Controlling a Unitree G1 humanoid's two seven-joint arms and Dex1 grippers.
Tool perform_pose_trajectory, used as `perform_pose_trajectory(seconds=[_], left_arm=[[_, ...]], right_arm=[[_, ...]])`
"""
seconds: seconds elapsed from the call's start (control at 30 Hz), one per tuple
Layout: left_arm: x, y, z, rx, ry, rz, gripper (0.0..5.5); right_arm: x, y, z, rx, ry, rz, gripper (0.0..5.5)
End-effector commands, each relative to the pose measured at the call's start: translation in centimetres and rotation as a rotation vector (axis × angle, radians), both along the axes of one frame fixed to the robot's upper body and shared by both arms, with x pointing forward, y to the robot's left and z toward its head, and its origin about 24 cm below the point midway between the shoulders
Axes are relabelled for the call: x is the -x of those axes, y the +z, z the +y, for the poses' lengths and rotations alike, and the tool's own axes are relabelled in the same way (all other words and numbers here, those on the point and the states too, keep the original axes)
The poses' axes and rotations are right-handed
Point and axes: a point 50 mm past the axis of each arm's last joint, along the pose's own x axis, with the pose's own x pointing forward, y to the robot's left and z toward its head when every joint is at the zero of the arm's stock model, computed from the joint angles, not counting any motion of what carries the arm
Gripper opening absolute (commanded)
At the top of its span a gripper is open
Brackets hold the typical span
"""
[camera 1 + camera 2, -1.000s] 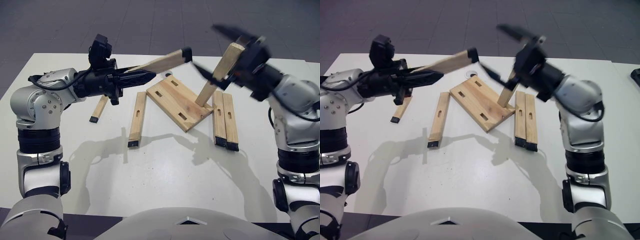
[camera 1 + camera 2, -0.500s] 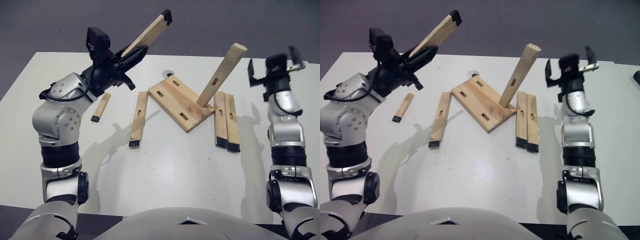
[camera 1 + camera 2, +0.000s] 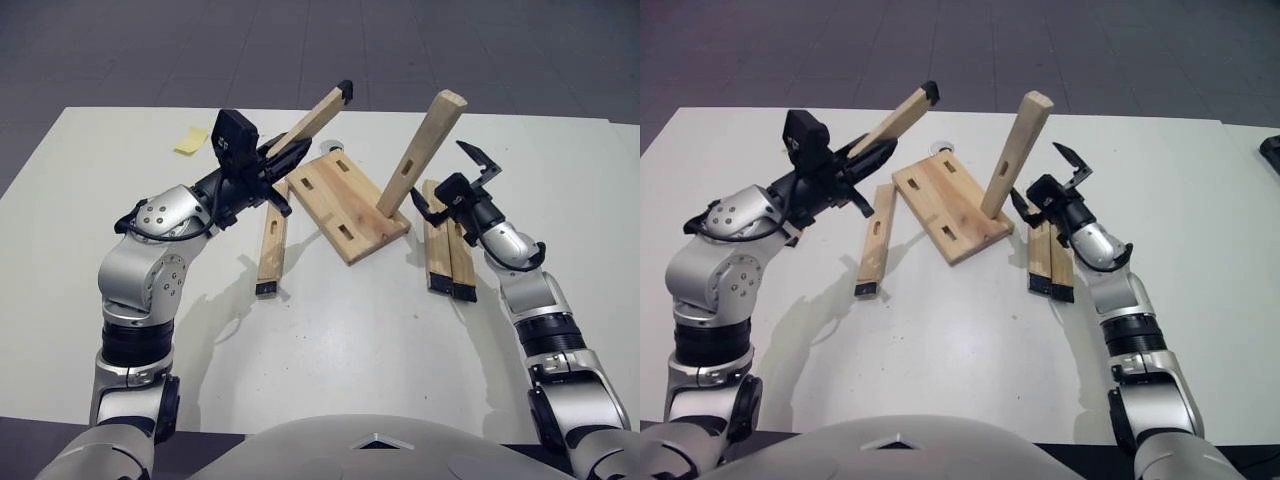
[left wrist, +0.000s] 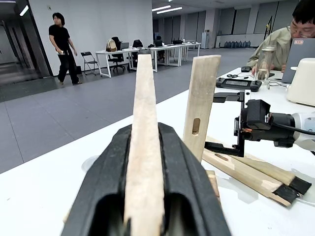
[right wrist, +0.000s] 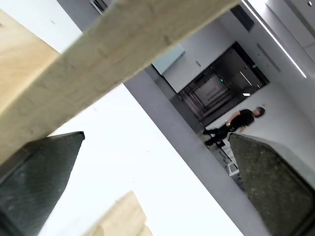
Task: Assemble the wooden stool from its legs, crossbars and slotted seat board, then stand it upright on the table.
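You have one standing leg slotted in the board mid-table. Your left claw grips a second leg aloft; your right claw gapes beside the standing one. A pair right and a piece left lie loose: most, I'd say, remains.

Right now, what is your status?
Left gripper shut on one leg. Right gripper open near upright leg on seat board. Two loose legs beneath it.

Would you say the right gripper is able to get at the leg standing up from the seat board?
Probably yes: the right gripper is open just beside the upright leg, with nothing between them; the left gripper and its held leg are well aside.
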Motion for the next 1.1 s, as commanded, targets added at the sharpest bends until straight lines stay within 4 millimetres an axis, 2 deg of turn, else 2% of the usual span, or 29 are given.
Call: perform_pose_trajectory(seconds=[0.03,0.2,0.3,0.47,0.53,0.63,0.7,0.8,0.87,0.93,1.07,1.1], left_arm=[[0.6,-0.3,0.7,-0.025,-0.028,0.043,0.43],[1.0,-0.4,2.6,-0.002,-0.121,0.180,0.43],[1.0,-0.2,3.4,-0.094,-0.230,0.220,0.43],[-0.1,-0.5,3.2,-0.284,-0.339,0.232,0.43],[-0.5,-0.8,3.1,-0.328,-0.352,0.236,0.43],[-0.3,-0.9,3.1,-0.334,-0.362,0.223,0.43],[-0.2,-0.9,3.3,-0.349,-0.350,0.208,0.43],[0.2,-0.4,3.5,-0.359,-0.340,0.164,0.43],[0.5,0.2,3.4,-0.352,-0.339,0.130,0.43],[0.5,0.5,3.2,-0.353,-0.333,0.108,0.43],[0.6,1.2,2.7,-0.344,-0.326,0.067,0.43],[0.7,1.6,2.6,-0.330,-0.325,0.051,0.43]], right_arm=[[1.2,0.1,1.8,0.012,0.084,0.023,5.40],[2.1,0.2,2.7,0.016,0.113,0.040,5.40],[2.2,0.1,2.8,0.022,0.114,0.049,5.40],[2.0,0.2,2.9,0.041,0.115,0.041,5.40],[1.9,0.8,2.3,0.051,0.083,0.017,5.40],[1.8,2.9,0.7,0.031,0.013,-0.047,5.40],[2.0,5.3,-0.4,-0.017,-0.053,-0.131,5.40],[2.6,10.9,-1.6,-0.259,-0.122,-0.308,5.40],[3.4,13.7,-1.0,-0.372,-0.072,-0.379,5.40],[4.0,15.6,0.2,-0.439,0.014,-0.401,5.40],[4.7,17.2,3.4,-0.438,0.171,-0.380,5.40],[4.7,17.1,4.4,-0.422,0.207,-0.357,5.20]])
